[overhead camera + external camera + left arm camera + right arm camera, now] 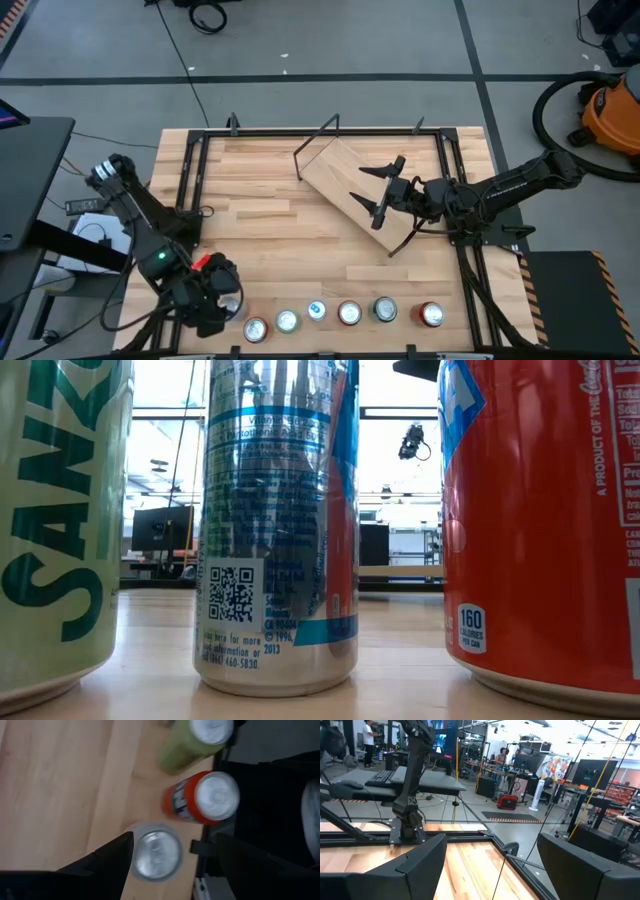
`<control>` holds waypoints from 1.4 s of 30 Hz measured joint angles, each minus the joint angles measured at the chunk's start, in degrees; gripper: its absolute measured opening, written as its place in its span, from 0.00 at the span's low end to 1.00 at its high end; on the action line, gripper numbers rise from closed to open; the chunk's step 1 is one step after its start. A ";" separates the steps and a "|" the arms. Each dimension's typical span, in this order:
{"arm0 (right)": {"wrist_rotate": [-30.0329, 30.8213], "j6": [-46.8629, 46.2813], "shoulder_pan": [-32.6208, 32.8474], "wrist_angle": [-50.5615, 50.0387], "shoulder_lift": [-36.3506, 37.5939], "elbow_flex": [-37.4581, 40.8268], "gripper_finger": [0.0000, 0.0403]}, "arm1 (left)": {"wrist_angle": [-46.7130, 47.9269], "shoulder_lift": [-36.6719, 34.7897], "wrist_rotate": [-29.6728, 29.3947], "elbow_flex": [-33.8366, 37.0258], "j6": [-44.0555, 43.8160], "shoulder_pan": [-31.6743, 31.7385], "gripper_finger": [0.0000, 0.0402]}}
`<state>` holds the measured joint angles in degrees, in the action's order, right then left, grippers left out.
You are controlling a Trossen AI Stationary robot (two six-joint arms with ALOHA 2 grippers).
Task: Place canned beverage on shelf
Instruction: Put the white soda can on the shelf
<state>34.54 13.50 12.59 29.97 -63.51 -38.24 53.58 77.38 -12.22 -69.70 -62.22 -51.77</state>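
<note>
Jaws spread wide, the left gripper (167, 851) hovers over a silver can (155, 854) on the tabletop (280, 215), seemingly untouching, while the right gripper (382, 190), also parted, waits above the shelf (345, 175).

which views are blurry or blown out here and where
Left wrist view: motion-soft, the silver can between the left tool fingers smeared, the orange can too. Low view: windows behind the cans glare white, silver can shows reflections. High view: evenly lit, shelf sharp.
</note>
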 joint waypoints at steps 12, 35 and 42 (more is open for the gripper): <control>-0.03 0.02 -0.01 0.91 0.02 0.00 0.80 | 9.37 8.94 -3.09 -10.57 1.93 -2.85 0.72; -0.07 -0.05 0.04 -0.54 0.02 0.04 0.80 | 16.44 11.20 14.75 -10.53 -7.57 -0.42 0.82; -0.07 -0.02 0.04 -0.58 -0.04 0.04 0.80 | 16.95 11.48 14.47 -10.53 -14.86 -2.19 0.82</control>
<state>34.48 13.47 12.62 29.39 -63.55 -38.20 70.53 88.86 2.26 -80.23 -77.08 -53.95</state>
